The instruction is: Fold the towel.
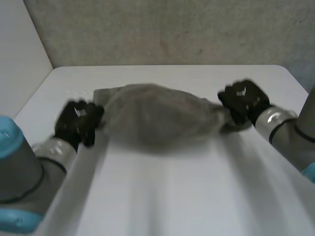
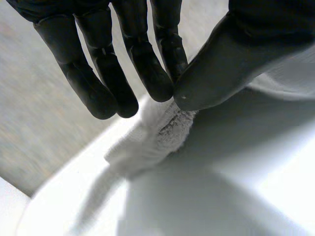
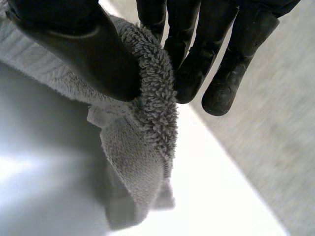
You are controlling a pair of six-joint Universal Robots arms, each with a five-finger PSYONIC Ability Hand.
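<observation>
A grey towel (image 1: 157, 117) hangs stretched between my two hands just above the white table (image 1: 162, 196), sagging in the middle. My left hand (image 1: 78, 122) pinches the towel's left end; its thumb (image 2: 221, 64) presses the pale cloth (image 2: 157, 132) against a finger. At the towel's right end is my right hand (image 1: 244, 101), whose thumb (image 3: 83, 46) and fingers clamp a rolled fold of terry cloth (image 3: 147, 118). A loose corner dangles below that grip.
A grey speckled wall (image 1: 172, 29) stands behind the table's far edge. A pale panel (image 1: 19, 54) borders the table on the left. Bare tabletop lies in front of the towel between my arms.
</observation>
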